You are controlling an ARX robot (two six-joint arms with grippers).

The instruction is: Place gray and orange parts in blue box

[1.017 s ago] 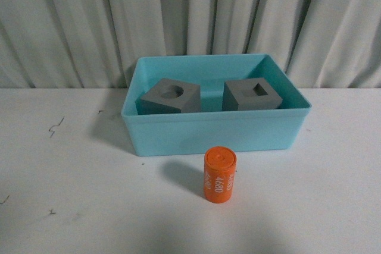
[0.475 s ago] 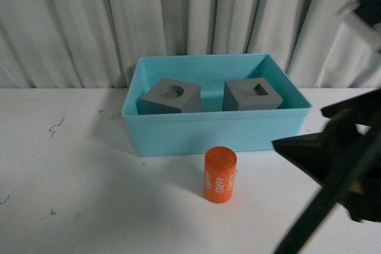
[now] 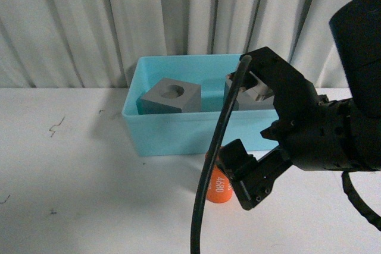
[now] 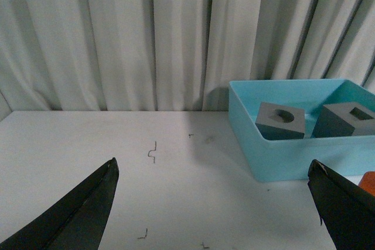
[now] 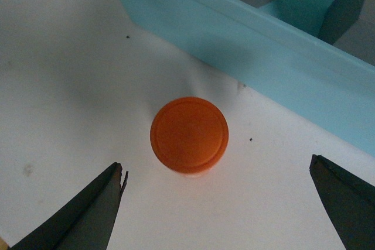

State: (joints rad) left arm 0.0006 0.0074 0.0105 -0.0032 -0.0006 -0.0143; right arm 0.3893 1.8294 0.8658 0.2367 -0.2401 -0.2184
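Right gripper (image 5: 215, 168): jaws spread wide, empty, above the orange cylinder (image 5: 189, 134). Cylinder stands upright on the bench (image 3: 89, 165), just near of the blue box (image 3: 178, 120). Gray cube with round recess (image 4: 281, 120) and gray cube with rectangular recess (image 4: 345, 120) sit inside the box. Left gripper (image 4: 212, 167): spread, empty.

The front camera looks slightly downward across the white table (image 3: 89, 147) toward the curtain (image 3: 119, 22) behind its far edge. The box (image 3: 178, 132) sits at middle distance and the right arm (image 3: 321, 129) close before the lens. The left wrist camera sits low over the table's left part, facing the same curtain. It shares the box, the round-holed cube (image 4: 281, 120) and the square-holed cube (image 4: 344, 122) with the front view. The right wrist camera points obliquely down, close above the orange cylinder (image 5: 189, 134) and the box's near wall, both also in the front view. An orange sliver (image 4: 369, 182) at the left wrist picture's edge may be that cylinder.
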